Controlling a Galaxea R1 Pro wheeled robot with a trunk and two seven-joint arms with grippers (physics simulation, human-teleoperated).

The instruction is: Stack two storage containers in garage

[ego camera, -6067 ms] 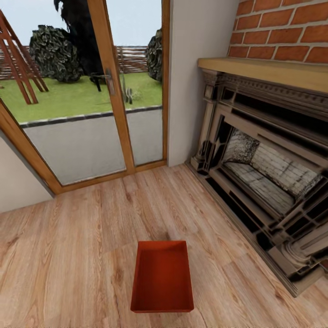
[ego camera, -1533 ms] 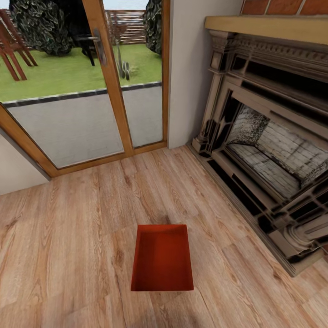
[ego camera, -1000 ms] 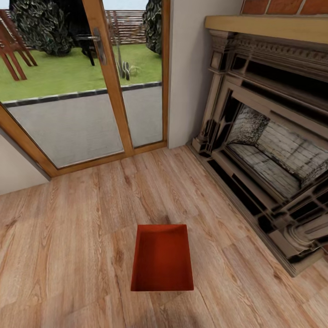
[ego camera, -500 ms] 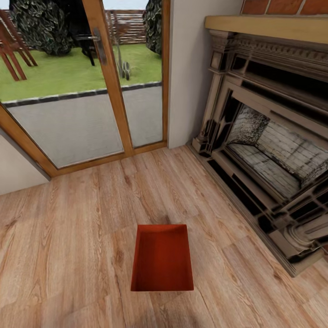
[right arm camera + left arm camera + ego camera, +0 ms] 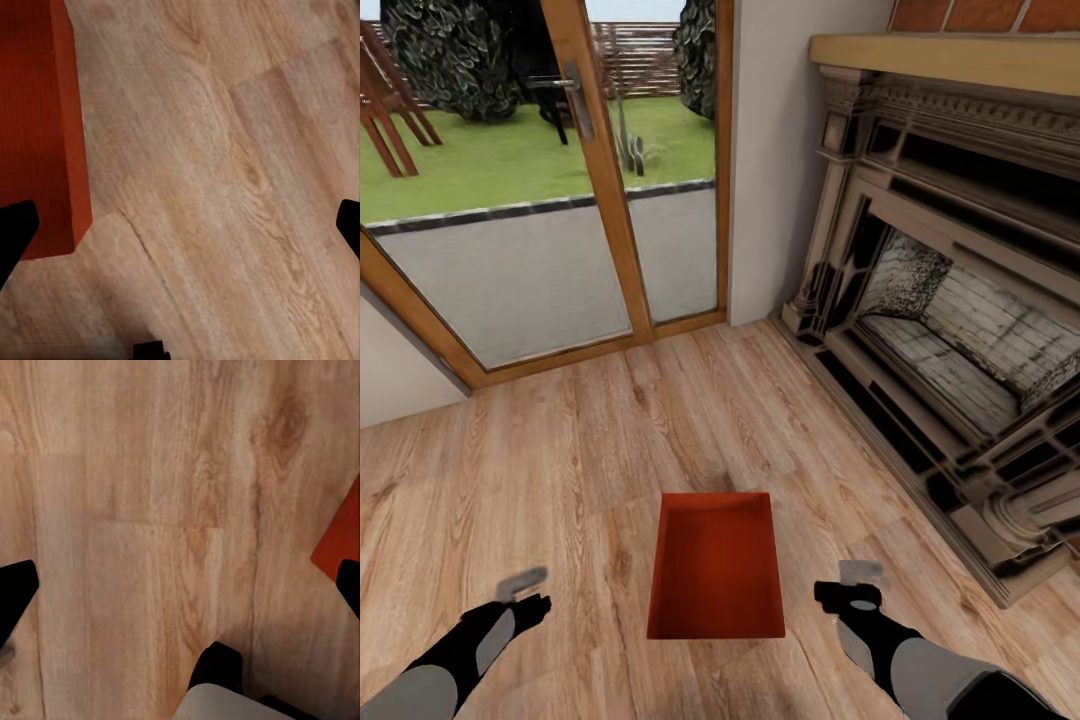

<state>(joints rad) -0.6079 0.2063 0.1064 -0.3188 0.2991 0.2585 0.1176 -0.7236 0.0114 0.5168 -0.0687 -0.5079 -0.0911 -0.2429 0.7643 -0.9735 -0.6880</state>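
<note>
On the light wood plank floor (image 5: 560,470) of the living room, one storage container (image 5: 716,566) is sitting low in the middle of the head view, at about 6 o'clock from the picture's centre. It is showing as an orange-red rectangular bin with an open top, plain smooth walls and a darker shaded inside, its long side running away from the robot. Nothing is lying in it.

The left gripper (image 5: 525,592) is hovering at the container's 9 o'clock, well apart from it, and the right gripper (image 5: 857,584) is hovering at its 3 o'clock, near but not touching. In the left wrist view the left gripper (image 5: 180,585) is showing its black fingertips (image 5: 15,592) far apart at both picture edges, jaws spread wide over bare planks, with a corner of the container (image 5: 341,540) peeking in. In the right wrist view the right gripper (image 5: 180,225) is likewise spread wide and holding nothing, with the container's wall and corner (image 5: 41,127) lying just beside one fingertip (image 5: 13,229).

At 11 o'clock a wood-framed glass door (image 5: 585,170) is looking onto a lawn, and at 2 o'clock a dark ornate fireplace (image 5: 950,330) is standing under a wooden mantel.
</note>
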